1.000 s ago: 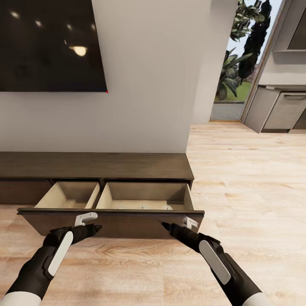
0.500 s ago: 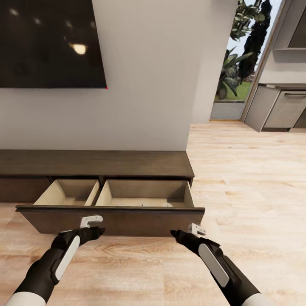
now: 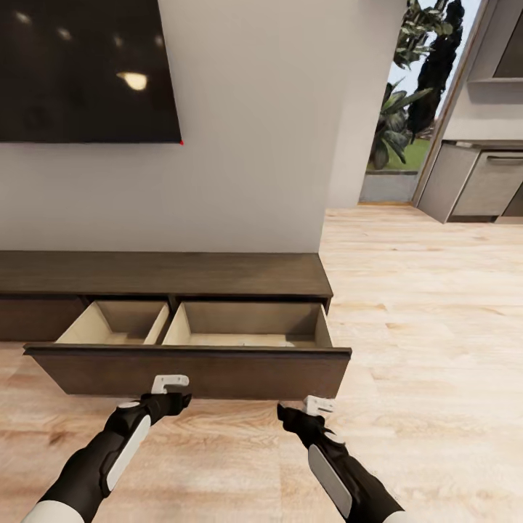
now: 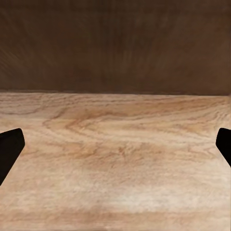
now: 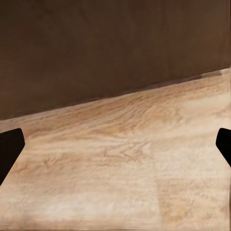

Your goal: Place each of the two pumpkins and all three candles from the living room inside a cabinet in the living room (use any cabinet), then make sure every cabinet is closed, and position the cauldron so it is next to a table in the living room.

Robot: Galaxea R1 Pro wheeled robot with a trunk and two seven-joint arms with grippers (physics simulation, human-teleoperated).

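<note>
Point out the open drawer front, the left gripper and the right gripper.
drawer front (image 3: 218, 372), head view, middle of its dark face.
left gripper (image 3: 181, 398), head view, at its fingertips.
right gripper (image 3: 285, 412), head view, at its fingertips.

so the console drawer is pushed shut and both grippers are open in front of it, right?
Not quite. In the head view the cabinet has its drawer pulled out, its beige interior showing. The rest holds: the left gripper and right gripper are both open in front of it, as the wrist views show.
</note>
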